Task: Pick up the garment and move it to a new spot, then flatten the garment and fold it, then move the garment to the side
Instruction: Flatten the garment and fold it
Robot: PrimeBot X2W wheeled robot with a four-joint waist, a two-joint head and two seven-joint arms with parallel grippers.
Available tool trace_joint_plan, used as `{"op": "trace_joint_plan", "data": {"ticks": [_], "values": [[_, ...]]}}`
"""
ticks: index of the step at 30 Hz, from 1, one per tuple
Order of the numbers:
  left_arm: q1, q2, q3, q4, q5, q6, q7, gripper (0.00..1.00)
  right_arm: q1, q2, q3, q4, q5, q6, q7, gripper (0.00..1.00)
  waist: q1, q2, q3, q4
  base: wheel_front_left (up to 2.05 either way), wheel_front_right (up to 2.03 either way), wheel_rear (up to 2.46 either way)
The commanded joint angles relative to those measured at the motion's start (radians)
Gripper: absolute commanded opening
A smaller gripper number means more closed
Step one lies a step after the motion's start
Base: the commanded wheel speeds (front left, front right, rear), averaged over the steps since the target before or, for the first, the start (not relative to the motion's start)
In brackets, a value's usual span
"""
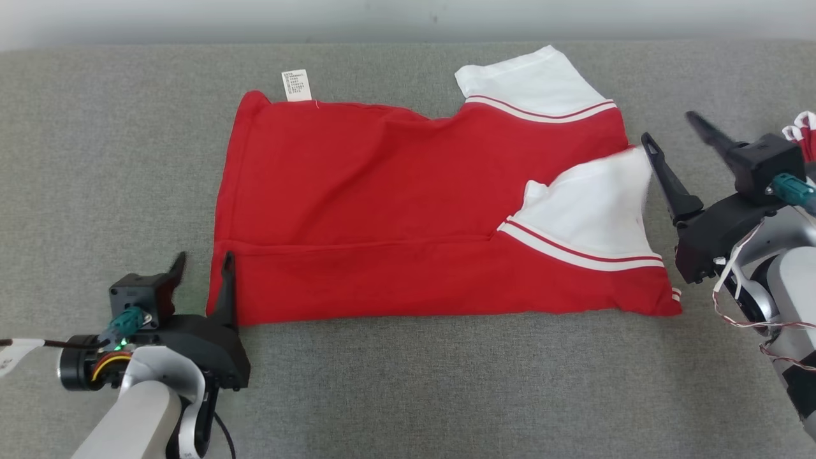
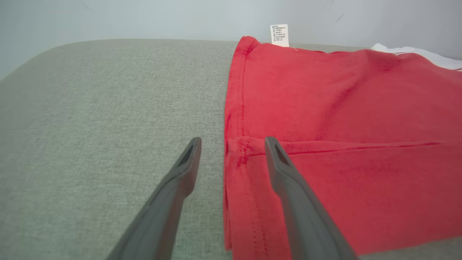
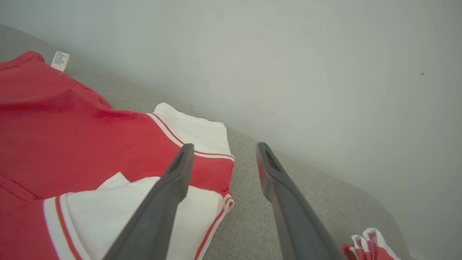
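The garment [image 1: 395, 210] is a red shirt with white sleeves, lying folded lengthwise on the grey surface; a white care label [image 1: 296, 85] sticks out at its far left corner. My left gripper [image 1: 204, 262] stands open at the garment's near left corner, one finger over the red hem [image 2: 238, 151] and one over bare fabric surface. My right gripper [image 1: 669, 127] is open too, raised beside the garment's right edge near the folded white sleeve [image 1: 593, 210]. In the right wrist view the sleeve [image 3: 119, 209] lies under the left finger. Nothing is held.
A grey cloth-covered table [image 1: 95, 159] runs under everything, ending at a pale wall [image 1: 408, 19] behind. A small red and white bundle [image 1: 804, 131] lies at the far right, behind my right arm, and shows as the bundle [image 3: 368, 245] in the right wrist view.
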Motion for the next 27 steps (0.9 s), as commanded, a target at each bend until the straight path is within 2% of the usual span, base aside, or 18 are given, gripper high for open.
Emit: {"op": "trace_joint_plan", "data": {"ticks": [1,7,14,20,25,27], "values": [[0.000,0.006,0.002,0.002,0.009,0.006,-0.009,1.00,0.016,0.013,-0.013,0.003,-0.006,-0.003,0.003,1.00,0.0000,-0.0001,-0.009,0.001,0.00,0.00,0.00],[0.080,0.026,0.019,-0.017,-0.022,0.025,-0.010,1.00,0.078,0.058,-0.106,-0.039,0.009,-0.003,0.072,1.00,0.0000,-0.0001,-0.046,0.004,0.00,0.00,0.00],[0.150,0.025,0.018,-0.060,-0.071,0.015,0.026,1.00,0.210,0.090,-0.184,-0.172,0.009,-0.003,0.221,1.00,0.0000,-0.0001,-0.070,0.005,0.00,0.00,0.00],[0.110,0.014,-0.010,-0.018,-0.062,0.027,0.082,1.00,0.290,0.132,-0.212,-0.259,0.006,-0.003,0.282,1.00,0.0000,-0.0001,-0.062,-0.009,0.00,0.00,0.00],[0.071,0.005,-0.008,0.040,-0.061,0.060,0.119,1.00,0.310,0.154,-0.215,-0.287,-0.003,-0.003,0.296,1.00,0.0000,-0.0001,-0.045,-0.028,0.00,0.00,0.00],[0.063,0.000,-0.015,0.055,-0.065,0.054,0.130,1.00,0.319,0.164,-0.227,-0.287,-0.004,-0.003,0.298,1.00,0.0000,-0.0001,-0.038,-0.033,0.00,0.00,0.00]]}}
